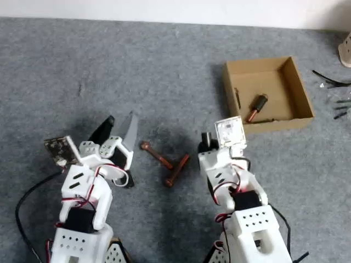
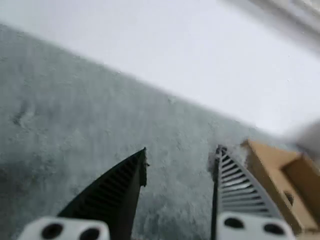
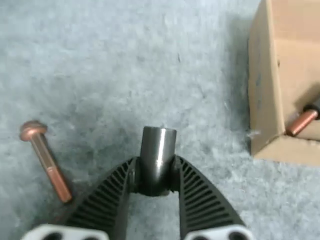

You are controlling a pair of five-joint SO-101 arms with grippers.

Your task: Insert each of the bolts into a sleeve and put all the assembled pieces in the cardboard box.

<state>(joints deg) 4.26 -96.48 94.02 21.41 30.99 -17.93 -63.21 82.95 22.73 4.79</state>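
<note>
Your right gripper [image 3: 155, 166] is clamped on a dark sleeve [image 3: 158, 147]. Your left gripper [image 2: 181, 150] stands part open with nothing in it. Between the arms, one bolt [image 1: 156, 154] and a second bolt [image 1: 176, 170] lie loose, so I judge two are left. One assembled piece [image 1: 256, 107] lies in the cardboard box [image 1: 277, 127]. A thin mark beside it may be nothing. Grey carpet [image 1: 164, 66] covers the table, a white wall [image 1: 164, 8] stands behind it, and cables [image 1: 334, 82] lie at the right edge.
</note>
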